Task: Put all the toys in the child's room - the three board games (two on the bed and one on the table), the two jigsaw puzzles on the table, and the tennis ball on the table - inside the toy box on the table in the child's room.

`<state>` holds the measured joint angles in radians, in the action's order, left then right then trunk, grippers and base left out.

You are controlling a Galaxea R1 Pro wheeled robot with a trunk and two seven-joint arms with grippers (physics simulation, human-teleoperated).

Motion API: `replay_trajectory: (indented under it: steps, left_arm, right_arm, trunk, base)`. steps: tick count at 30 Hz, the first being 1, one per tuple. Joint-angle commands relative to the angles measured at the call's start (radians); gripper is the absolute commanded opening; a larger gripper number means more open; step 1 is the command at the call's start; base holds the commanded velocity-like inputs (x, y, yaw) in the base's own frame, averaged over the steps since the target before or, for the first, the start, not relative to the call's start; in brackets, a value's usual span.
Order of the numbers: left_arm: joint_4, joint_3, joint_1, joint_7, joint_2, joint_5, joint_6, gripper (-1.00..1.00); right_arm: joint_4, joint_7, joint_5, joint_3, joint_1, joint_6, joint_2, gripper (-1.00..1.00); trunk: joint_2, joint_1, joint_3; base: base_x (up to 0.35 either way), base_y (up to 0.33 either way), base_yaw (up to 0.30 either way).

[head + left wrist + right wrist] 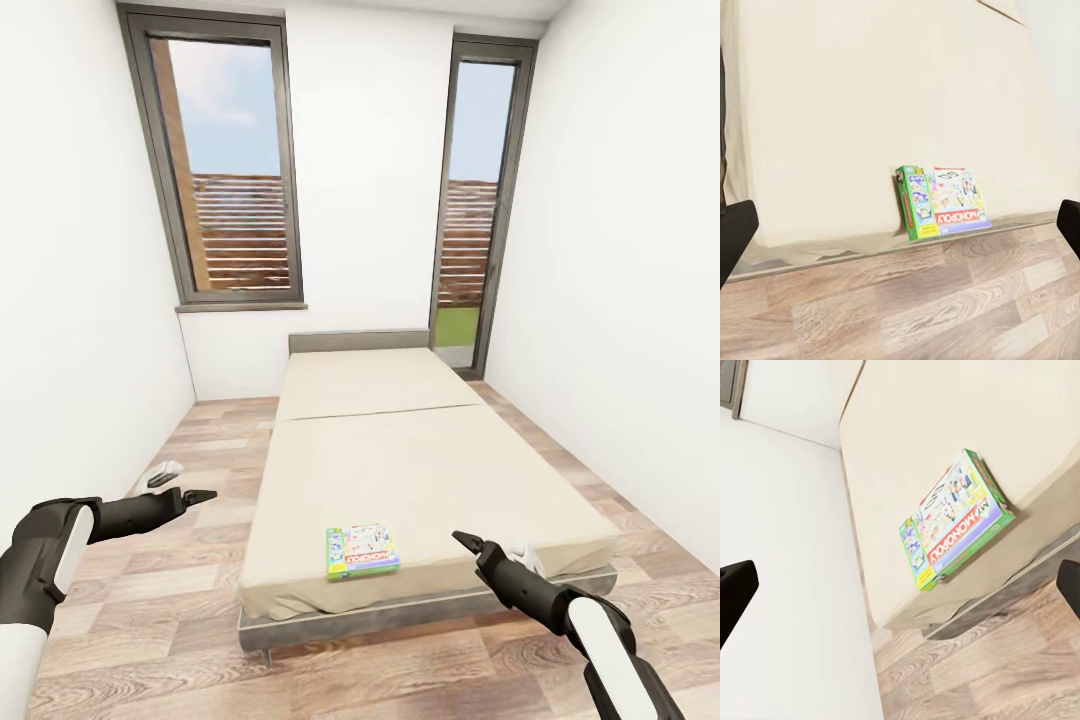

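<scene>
So far little of the task can be judged as done from what shows; one board game (362, 552), white-green with a red logo, lies flat on the bed (420, 470) near its foot edge, untouched, and no second game shows on the mattress, so whether it has been taken or merely lies out of view I cannot tell; the toy box, the puzzles, the ball and the table are not before the cameras, so the sorting at the desk cannot be assessed; my judgement is that this game has yet to be picked up and carried away.

Both arms are held forward and low; the left gripper (197, 495) hangs over the floor beside the bed's left side, well apart from the game, and in the left wrist view its dark finger (735, 232) and its partner stand at opposite edges with nothing between, so the claw is released; the right gripper (466, 543) hovers just off the mattress corner, near the game's right side but not touching it, and its finger (735, 589) likewise stands wide of the other, spread and empty.

The mattress is plain beige, smooth, with a seam across its middle, set in a dark grey frame with a low headboard; the floor (180, 620) is wood-patterned plank; the walls are white, narrow on both sides of the bed; a window (225, 165) and a tall glazed door (478, 200) stand at the far end, showing slatted fencing and sky; the small white (163, 473) thing seen against the floor by the left wall is part of my left gripper's wrist.
</scene>
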<state>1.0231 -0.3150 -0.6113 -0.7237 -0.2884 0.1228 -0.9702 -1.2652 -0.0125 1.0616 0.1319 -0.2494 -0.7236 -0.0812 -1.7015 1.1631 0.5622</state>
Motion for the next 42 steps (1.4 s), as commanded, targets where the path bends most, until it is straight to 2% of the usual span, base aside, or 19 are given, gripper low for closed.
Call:
replay_trajectory:
  steps: [1,13,16,19,22,27,34,42]
  left_arm:
    - [0.000,-0.001,-0.001,0.001,0.000,0.006,-0.007,1.00]
    - [0.000,0.000,-0.001,0.008,0.000,0.004,-0.005,1.00]
    - [-0.001,0.001,-0.001,0.012,0.000,0.002,-0.007,1.00]
    - [-0.001,0.003,-0.001,0.016,0.001,0.000,-0.008,1.00]
    - [-0.001,0.003,-0.001,0.017,0.001,-0.001,-0.008,1.00]
    - [-0.001,0.002,-0.001,0.012,0.000,-0.001,-0.007,1.00]
    - [-0.001,0.001,-0.001,0.006,-0.001,0.001,-0.005,1.00]
    - [-0.001,0.001,-0.001,0.003,-0.002,0.002,-0.003,1.00]
  right_arm:
    - [0.000,-0.001,0.003,0.001,-0.001,-0.004,0.000,1.00]
    - [-0.004,0.000,0.009,0.019,-0.001,-0.002,-0.010,1.00]
    - [-0.011,-0.001,0.012,0.054,0.003,-0.008,-0.013,1.00]
    - [-0.027,-0.002,0.014,0.105,0.009,-0.018,-0.020,1.00]
    - [-0.032,-0.002,0.015,0.126,0.010,-0.044,-0.027,1.00]
    - [-0.031,-0.003,0.015,0.139,0.010,-0.077,-0.033,1.00]
    - [-0.022,-0.004,0.012,0.141,0.010,-0.084,-0.034,1.00]
    - [0.063,-0.003,0.010,0.142,0.010,-0.084,-0.035,1.00]
  trunk:
    - [-0.001,0.000,0.001]
    - [-0.001,0.000,0.001]
    - [-0.001,0.000,0.001]
    - [-0.001,0.000,0.001]
    - [-0.001,0.000,0.001]
    - [-0.001,0.000,0.001]
    - [-0.001,0.000,0.001]
    - [-0.001,0.000,0.001]
  base:
    - [0.000,0.000,0.000]
    - [0.000,0.000,0.000]
    - [0.000,0.000,0.000]
    - [0.000,0.000,0.000]
    - [0.000,0.000,0.000]
    - [0.000,0.000,0.000]
    - [0.000,0.000,0.000]
    - [0.000,0.000,0.000]
